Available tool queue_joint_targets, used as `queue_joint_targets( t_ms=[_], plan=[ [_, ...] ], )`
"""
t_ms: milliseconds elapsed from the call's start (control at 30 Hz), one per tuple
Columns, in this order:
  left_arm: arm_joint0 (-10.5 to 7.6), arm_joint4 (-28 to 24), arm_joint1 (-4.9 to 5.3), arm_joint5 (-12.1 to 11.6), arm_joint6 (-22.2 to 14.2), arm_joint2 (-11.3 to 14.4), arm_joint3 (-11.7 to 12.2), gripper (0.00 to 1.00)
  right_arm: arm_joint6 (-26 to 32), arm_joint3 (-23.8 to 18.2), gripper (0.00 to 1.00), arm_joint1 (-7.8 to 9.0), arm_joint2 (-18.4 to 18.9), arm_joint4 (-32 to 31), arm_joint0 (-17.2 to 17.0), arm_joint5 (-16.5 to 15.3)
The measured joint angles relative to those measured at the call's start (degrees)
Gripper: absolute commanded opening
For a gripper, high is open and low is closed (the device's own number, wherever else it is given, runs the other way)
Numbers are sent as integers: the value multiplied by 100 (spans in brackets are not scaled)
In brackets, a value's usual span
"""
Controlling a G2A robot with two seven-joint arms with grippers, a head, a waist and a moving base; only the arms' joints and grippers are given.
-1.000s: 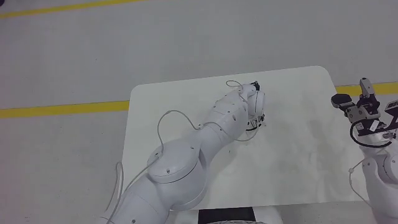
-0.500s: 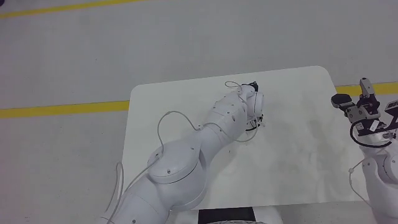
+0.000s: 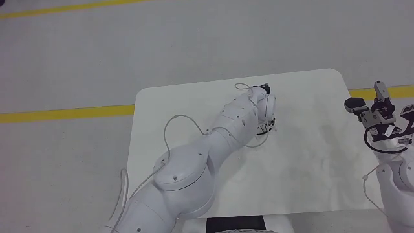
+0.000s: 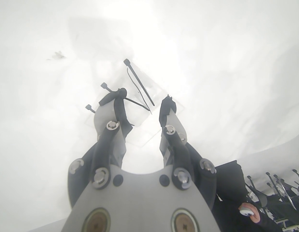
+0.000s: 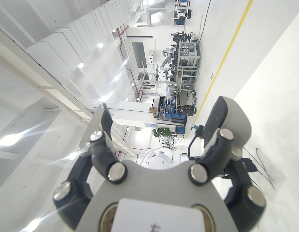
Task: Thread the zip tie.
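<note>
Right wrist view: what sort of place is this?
Probably a robotics lab in a factory-style hall: yellow floor line, framed workstations, and another robot arm among them.

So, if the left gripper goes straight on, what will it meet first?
Most likely the zip ties lying just ahead of the left gripper, on the table; how near they are is unclear.

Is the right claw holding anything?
No, the right claw is wide open with nothing in it.
</note>
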Motion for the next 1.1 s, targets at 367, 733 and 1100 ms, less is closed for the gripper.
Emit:
queue_joint_targets(
  t_ms=[367, 733, 1100],
  plan=[
    [3, 4, 0, 0, -50, 1, 107, 31, 0, 0, 100, 0, 0, 0, 0, 0],
    [48, 54, 0, 0, -126, 31, 42, 30, 0, 0, 100, 0, 0, 0, 0, 0],
    [61, 43, 0, 0, -32, 37, -86, 30, 0, 0, 100, 0, 0, 0, 0, 0]
  ],
)
